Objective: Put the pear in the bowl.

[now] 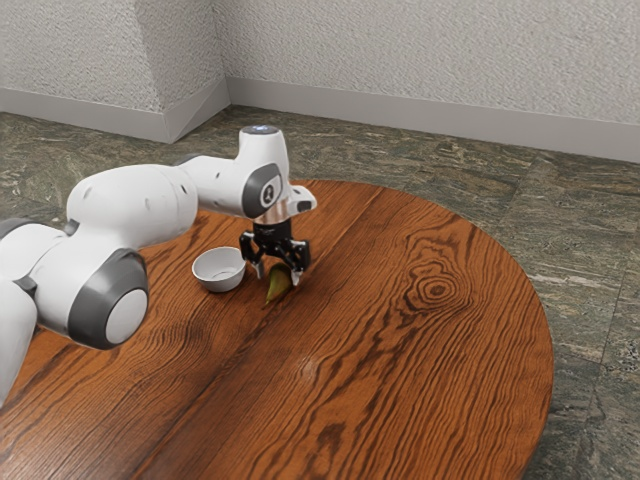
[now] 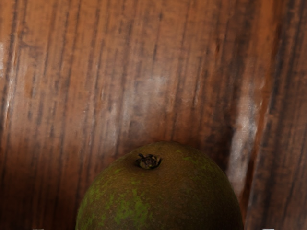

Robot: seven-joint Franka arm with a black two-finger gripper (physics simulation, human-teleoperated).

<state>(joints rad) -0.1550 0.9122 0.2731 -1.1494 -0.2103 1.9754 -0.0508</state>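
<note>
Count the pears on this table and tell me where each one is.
1. The pear is on the table, within the open tool, near the white bowl. The arm covers part of the table, so another could be hidden there.

- The pear (image 2: 163, 196) is cut by the lower edge of the wrist view; in the exterior view the gripper (image 1: 278, 279) hides one part of it.
- The arm (image 1: 130, 210) goes out at the exterior view's left, so its base I cannot see.
- The table (image 1: 400, 350) is cut at the exterior view's lower edge — and the arm covers some of its rim.
- A blue mark (image 1: 262, 129) on the arm is too small for me to read.
- The wood grain beyond the pear looks blurred in the wrist view.
</note>
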